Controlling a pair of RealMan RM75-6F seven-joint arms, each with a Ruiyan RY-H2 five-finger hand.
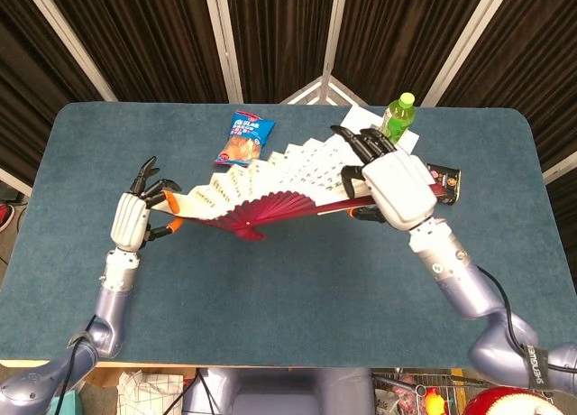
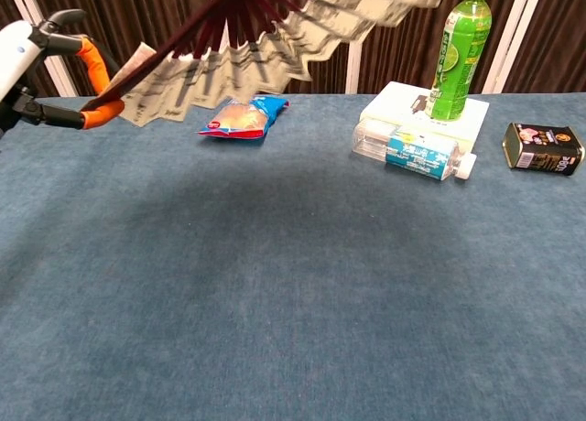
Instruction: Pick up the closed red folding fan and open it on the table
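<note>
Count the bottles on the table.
2. A green bottle stands upright on the white box at the far right; a clear bottle lies on its side against that box's front. None seems hidden.

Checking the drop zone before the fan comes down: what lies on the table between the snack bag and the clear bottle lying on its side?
Bare blue cloth; the chest view shows nothing between the snack bag and the clear bottle.
</note>
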